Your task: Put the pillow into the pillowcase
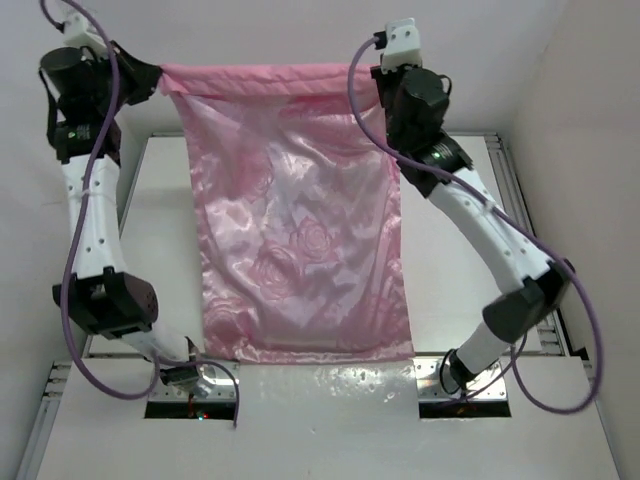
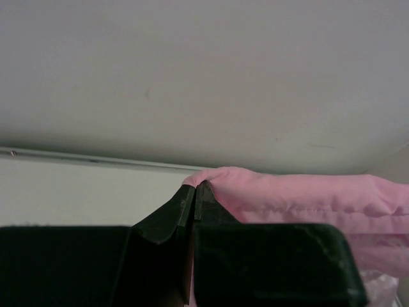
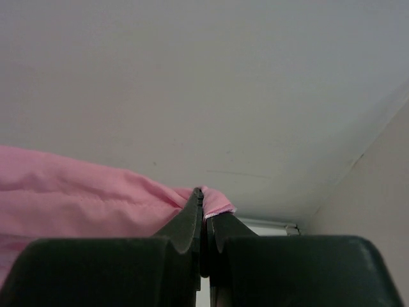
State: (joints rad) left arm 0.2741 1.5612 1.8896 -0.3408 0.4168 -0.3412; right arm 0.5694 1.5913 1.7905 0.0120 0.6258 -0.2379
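Note:
The pink satin pillowcase (image 1: pixel 300 230) with a rose pattern hangs stretched between my two grippers, its lower end lying on the white table (image 1: pixel 150 230). My left gripper (image 1: pixel 150 78) is shut on the pillowcase's upper left corner, seen pinched in the left wrist view (image 2: pixel 193 187). My right gripper (image 1: pixel 378 72) is shut on the upper right corner, seen in the right wrist view (image 3: pixel 203 192). The pink hem (image 2: pixel 300 195) runs taut between them. The pillow does not show as a separate thing; I cannot tell whether it is inside the case.
White walls (image 1: pixel 300 30) enclose the table at the back and on both sides. Both arm bases (image 1: pixel 190 380) stand at the near edge. A metal rail (image 1: pixel 520 180) runs along the table's right side.

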